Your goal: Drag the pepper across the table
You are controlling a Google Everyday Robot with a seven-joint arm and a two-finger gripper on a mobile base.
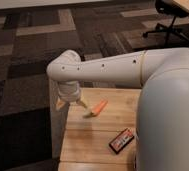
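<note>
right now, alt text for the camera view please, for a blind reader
A white robot arm hangs its gripper, jaws apart, over the corner of a wooden table, close beside a small orange pepper. A black packet lies nearer the camera.

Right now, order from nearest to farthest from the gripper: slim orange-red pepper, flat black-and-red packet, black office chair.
Gripper: above the wooden table's far corner.
1. Orange-red pepper, just beside it.
2. Black-and-red packet, table's near side.
3. Black office chair, away on the carpet.
</note>
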